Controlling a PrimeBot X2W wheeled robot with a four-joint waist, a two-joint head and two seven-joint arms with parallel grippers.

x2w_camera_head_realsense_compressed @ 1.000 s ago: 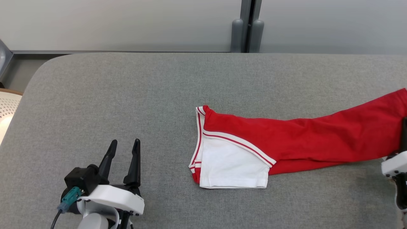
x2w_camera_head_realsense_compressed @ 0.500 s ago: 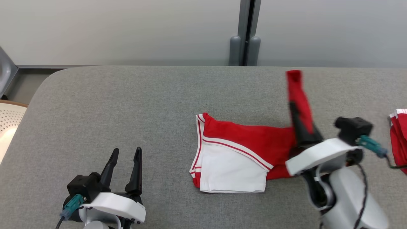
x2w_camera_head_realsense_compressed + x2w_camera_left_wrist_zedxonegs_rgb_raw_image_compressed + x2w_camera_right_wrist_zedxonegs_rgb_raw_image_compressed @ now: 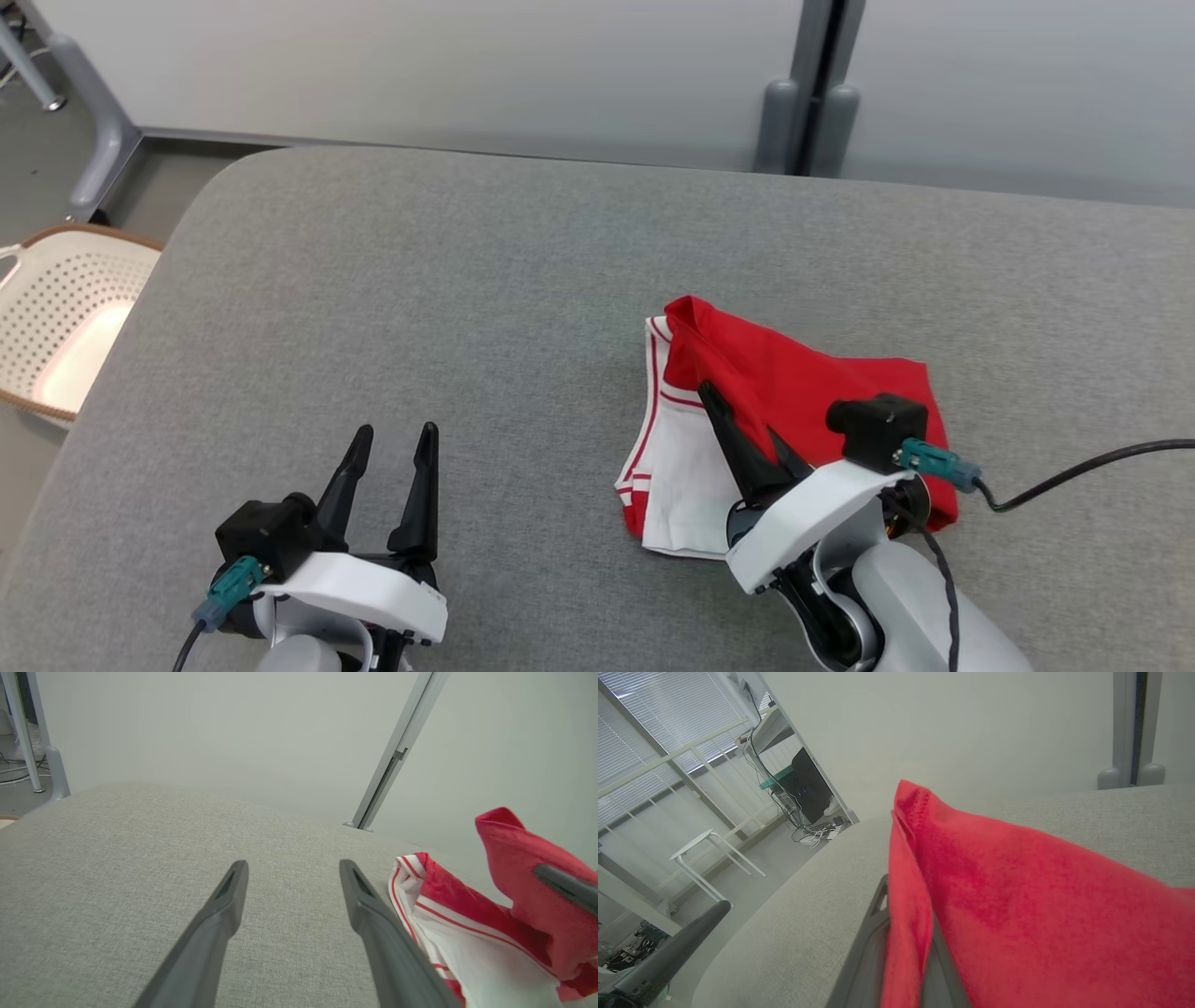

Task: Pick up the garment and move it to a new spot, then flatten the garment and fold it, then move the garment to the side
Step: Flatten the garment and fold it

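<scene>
Head view: garment (image 3: 803,383), red and white, lies folded on table (image 3: 467,280), right of centre. Right gripper (image 3: 738,411), lower right, clamped on a red fold of it. Left gripper (image 3: 396,429), lower left, fingers apart over table. Basket (image 3: 56,317), left edge.

Right pincer (image 3: 738,411) over red garment (image 3: 808,373)
</scene>
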